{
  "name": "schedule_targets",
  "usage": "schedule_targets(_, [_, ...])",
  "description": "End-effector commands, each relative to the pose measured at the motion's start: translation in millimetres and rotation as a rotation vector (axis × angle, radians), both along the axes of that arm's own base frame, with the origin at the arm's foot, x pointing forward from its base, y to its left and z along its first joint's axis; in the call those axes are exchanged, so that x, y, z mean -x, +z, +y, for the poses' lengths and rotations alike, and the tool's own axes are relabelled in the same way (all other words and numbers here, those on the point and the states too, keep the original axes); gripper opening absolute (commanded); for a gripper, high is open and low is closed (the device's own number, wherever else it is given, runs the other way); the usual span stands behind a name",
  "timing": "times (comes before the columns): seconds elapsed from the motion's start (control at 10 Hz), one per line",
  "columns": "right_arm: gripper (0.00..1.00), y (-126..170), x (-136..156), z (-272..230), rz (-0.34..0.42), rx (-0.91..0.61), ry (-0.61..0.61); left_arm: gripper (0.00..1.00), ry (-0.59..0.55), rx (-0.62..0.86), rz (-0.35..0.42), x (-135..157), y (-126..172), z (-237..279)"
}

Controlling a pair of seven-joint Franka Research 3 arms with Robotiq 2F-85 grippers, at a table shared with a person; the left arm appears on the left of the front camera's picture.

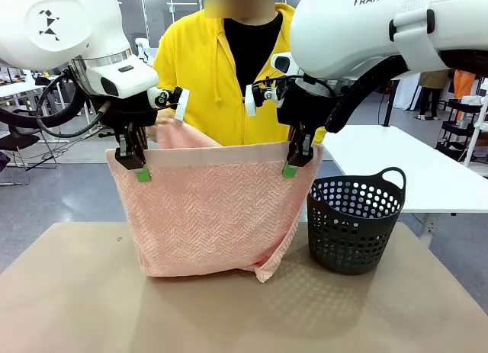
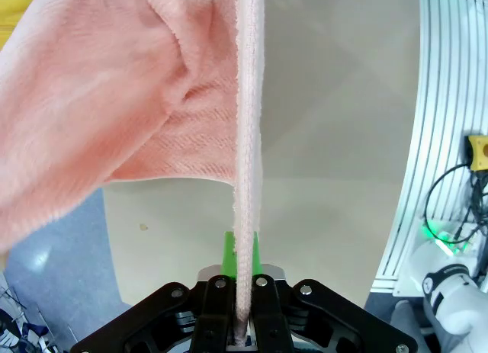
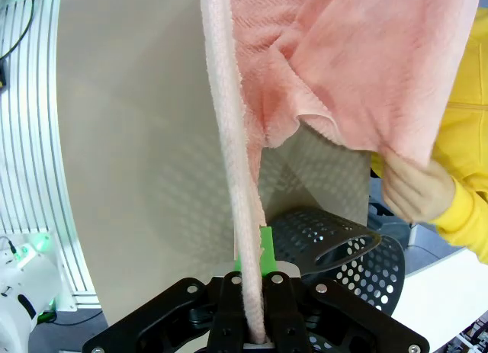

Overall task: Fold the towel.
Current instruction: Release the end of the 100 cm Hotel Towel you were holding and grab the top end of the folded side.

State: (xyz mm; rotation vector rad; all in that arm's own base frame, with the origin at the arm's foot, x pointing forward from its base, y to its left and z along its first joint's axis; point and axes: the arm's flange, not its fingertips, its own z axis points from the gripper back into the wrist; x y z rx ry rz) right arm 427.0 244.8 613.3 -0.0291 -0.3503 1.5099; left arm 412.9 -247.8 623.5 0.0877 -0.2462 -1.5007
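Tan tabletop (image 1: 84,307) lies nearest the camera, bare along its near edge. Left gripper (image 1: 133,161) hangs above the table's left half, its fingers pinched together on the left end of the towel's top hem. In the left wrist view the hem runs edge-on as a thin strip straight into the closed fingers. Towel (image 1: 206,216) hangs directly below both grippers as one salmon-pink sheet, herringbone face toward the camera. The held hem is its long axis here, and it lies level, left to right across the table. Its bottom edge hangs free just above the tabletop, and the lower right corner is bunched. A rear layer rises behind the front sheet toward the person (image 1: 198,78) at the far side. In the right wrist view a hand (image 3: 412,189) touches that rear layer; gripping or only steadying, cannot tell. Right gripper (image 1: 297,158) is clamped on the hem's right end, level with the left. Black perforated basket (image 1: 354,223) stands just right of the towel, near the bunched corner; contact cannot be told. Judgement: each arm is equally near its own corner, so the next move looks like a paired one, with the hem carried level and square to its own line. Risk: the bunched corner may snag the basket.
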Motion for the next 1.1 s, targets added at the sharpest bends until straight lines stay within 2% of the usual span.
schedule_targets(0.0, [0.00, -0.1, -0.2, -0.4, -0.002, 0.002, 0.000, 0.00, -0.005, -0.001, -0.001, -0.9, 0.0, 1.5])
schedule_targets(1.0, [0.00, -0.1, -0.2, -0.4, -0.002, 0.002, 0.000, 0.00, -0.005, -0.001, -0.001, -0.9, 0.0, 1.5])
